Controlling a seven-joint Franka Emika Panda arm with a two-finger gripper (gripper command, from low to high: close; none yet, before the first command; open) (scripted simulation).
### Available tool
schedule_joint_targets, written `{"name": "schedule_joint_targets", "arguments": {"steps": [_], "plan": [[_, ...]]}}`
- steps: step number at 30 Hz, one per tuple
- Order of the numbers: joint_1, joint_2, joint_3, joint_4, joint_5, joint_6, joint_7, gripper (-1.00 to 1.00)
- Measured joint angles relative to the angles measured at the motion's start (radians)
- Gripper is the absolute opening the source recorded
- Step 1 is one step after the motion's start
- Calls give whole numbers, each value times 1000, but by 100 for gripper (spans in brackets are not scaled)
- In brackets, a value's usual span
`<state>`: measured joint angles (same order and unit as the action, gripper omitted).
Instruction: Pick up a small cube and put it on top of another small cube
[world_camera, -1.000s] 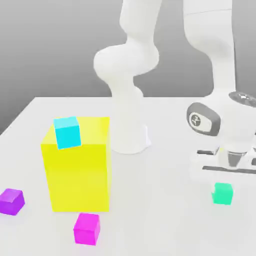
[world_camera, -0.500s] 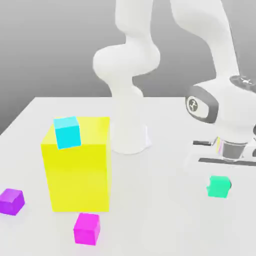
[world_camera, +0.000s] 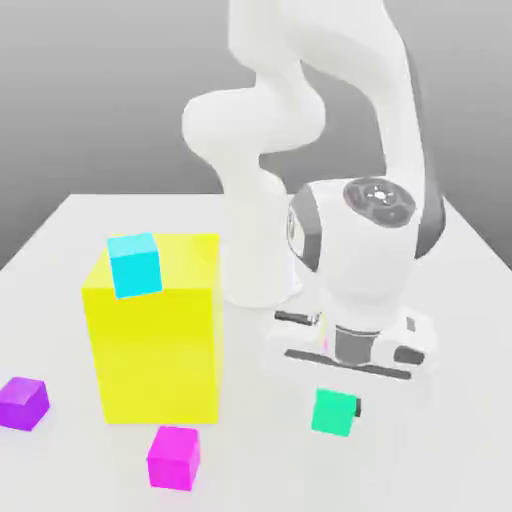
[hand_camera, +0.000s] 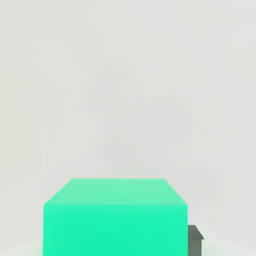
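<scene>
i have the hand (world_camera: 337, 409) clenched on the teal-green cube (world_camera: 334, 411), which sits between the fingertips, beneath the wide white body of the gripper. i judge it to be off the bench (world_camera: 260, 470), though i cannot tell how high.

what matters now is sideways: from the hand, the magenta cube (world_camera: 174, 458) lies toward the exterior view's left and nearer that camera. the purple cube (world_camera: 23, 403) is farther left, and the cyan cube (world_camera: 135, 265) sits up on the yellow block (world_camera: 160, 350). i can't tell which is meant as the base; the magenta one looks the nearest, and going for the cyan one would call for more height.

the exterior view gives me those directions. the hand view gives me the grip: a broad cube face, squared up, with a dark fingertip (hand_camera: 194, 242) against its side.
</scene>
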<state>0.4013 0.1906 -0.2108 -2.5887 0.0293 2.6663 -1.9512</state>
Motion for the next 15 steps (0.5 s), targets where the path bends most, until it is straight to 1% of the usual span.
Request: {"name": "schedule_joint_targets", "arguments": {"steps": [15], "plan": [[-198,-105,-153,27,-3,-45,-258,-100]]}}
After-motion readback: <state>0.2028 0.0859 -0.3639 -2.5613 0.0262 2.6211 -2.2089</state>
